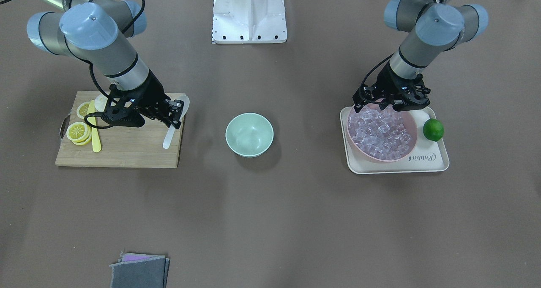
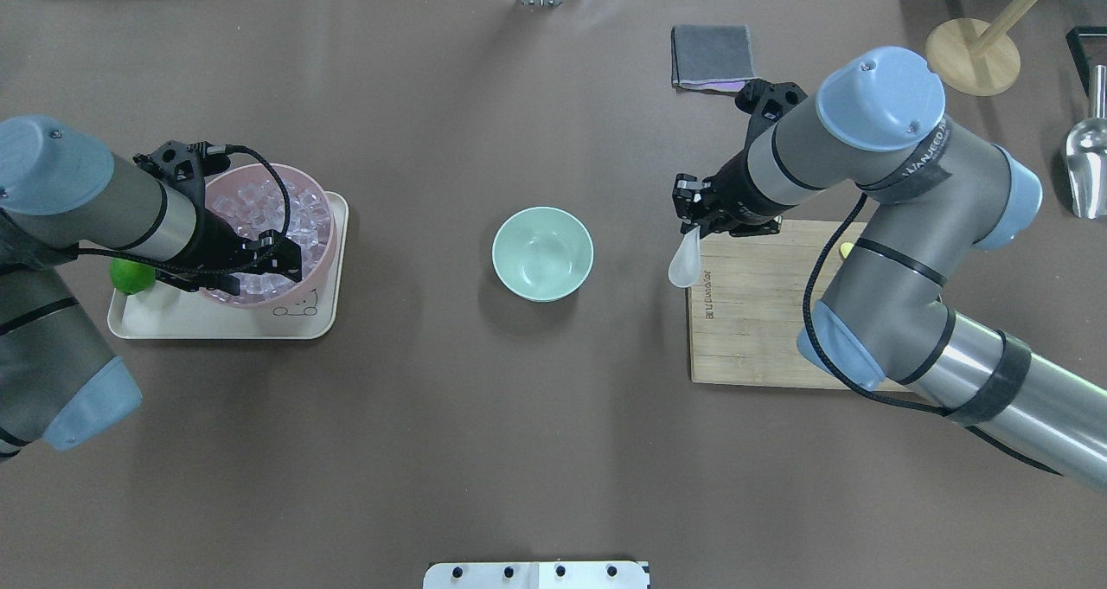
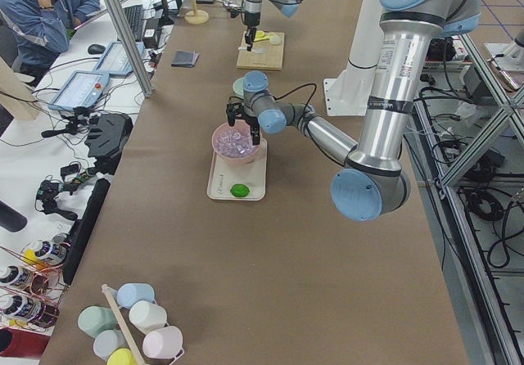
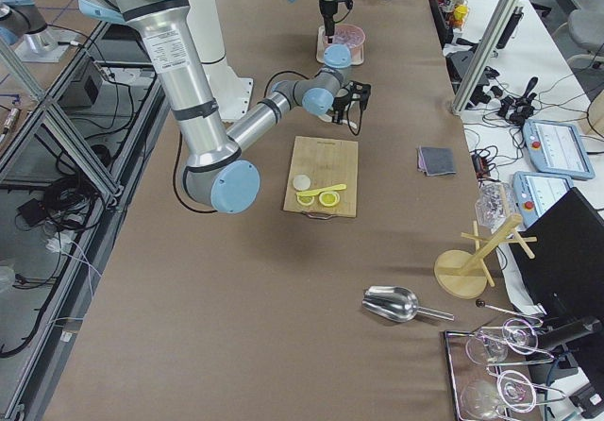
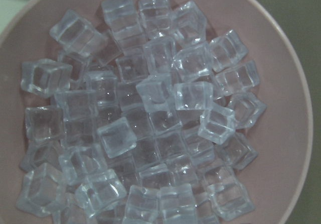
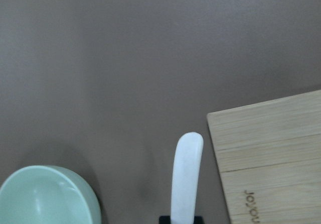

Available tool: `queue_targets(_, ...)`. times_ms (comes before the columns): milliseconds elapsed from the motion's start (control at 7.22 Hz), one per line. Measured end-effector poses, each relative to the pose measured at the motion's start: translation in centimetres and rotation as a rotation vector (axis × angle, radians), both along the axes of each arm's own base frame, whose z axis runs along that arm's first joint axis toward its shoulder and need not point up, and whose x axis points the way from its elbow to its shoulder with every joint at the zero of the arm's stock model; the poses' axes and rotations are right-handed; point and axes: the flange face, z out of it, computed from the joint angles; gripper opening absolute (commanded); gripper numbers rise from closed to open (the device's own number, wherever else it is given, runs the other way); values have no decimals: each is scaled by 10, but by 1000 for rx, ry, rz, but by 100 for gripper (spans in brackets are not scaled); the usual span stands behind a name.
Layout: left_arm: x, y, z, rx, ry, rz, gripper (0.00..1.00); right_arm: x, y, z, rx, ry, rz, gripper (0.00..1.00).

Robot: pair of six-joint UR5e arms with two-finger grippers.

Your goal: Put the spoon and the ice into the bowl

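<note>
My right gripper (image 1: 176,114) is shut on the white spoon (image 2: 683,265) and holds it by the middle, just off the cutting board's corner. In the right wrist view the spoon (image 6: 186,174) sticks out over the brown table, with the mint-green bowl (image 6: 45,199) at lower left. The bowl (image 2: 542,253) stands empty at the table's middle. My left gripper (image 1: 391,106) hovers over the pink bowl (image 1: 412,148), which is heaped with clear ice cubes (image 5: 150,113). It looks open, and no fingertip shows in its wrist view.
A wooden cutting board (image 1: 127,152) carries lemon slices (image 1: 79,131) and a yellow knife (image 1: 95,135). The pink bowl and a lime (image 1: 433,129) sit on a cream tray (image 1: 427,163). A grey cloth (image 2: 712,55), a wooden stand (image 2: 973,57) and a metal scoop (image 2: 1088,152) lie farther off.
</note>
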Motion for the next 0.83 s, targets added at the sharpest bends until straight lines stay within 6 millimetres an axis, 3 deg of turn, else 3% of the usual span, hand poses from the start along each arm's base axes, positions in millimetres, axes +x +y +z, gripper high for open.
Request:
queue_targets(277,2,-2,1,0,-2,1,86,-35,-11,-29,-53,-16,78,0)
queue_targets(831,3,-2,0,3,-1,2,86,-90,-20,-64,-113,-16,254,0)
